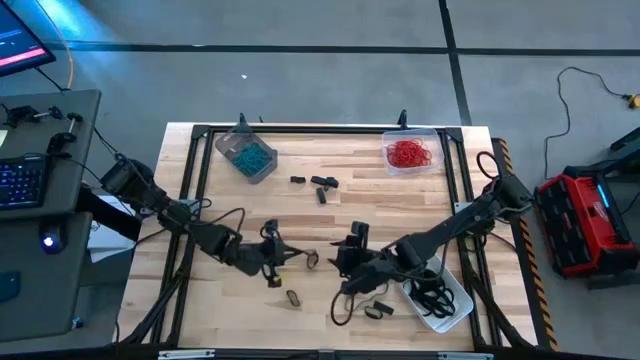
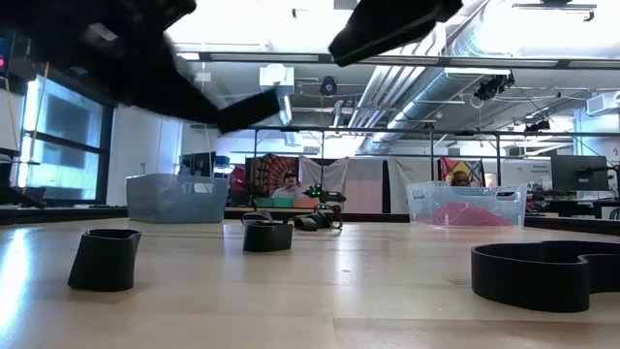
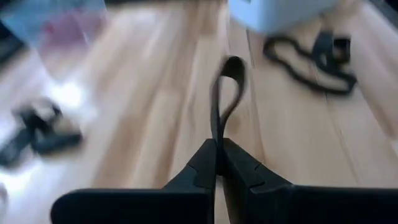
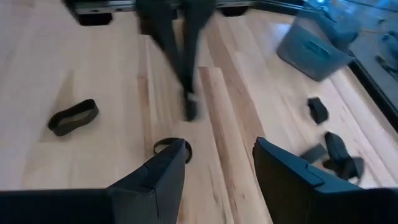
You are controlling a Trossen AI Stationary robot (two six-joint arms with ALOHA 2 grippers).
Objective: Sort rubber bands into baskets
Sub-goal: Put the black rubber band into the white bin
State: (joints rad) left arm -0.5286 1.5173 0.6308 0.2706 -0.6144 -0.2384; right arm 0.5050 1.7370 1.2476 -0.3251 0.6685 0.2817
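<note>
Left gripper (image 3: pixel 217 163) clamped on black rubber band (image 3: pixel 225 93), loop sticking out ahead of fingertips. Right gripper (image 4: pixel 217 165) fingers apart, dark band (image 4: pixel 172 147) on table (image 4: pixel 112 68) just ahead.

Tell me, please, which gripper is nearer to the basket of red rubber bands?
Right. The right gripper sits below and left of the basket of red rubber bands; the left gripper, pinching a black band, is farther left.

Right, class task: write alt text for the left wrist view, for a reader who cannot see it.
The left end effector is shut on a dark rubber band, whose loop sticks out above the wooden table. Beyond it lie more dark bands beside a whitish basket.
</note>
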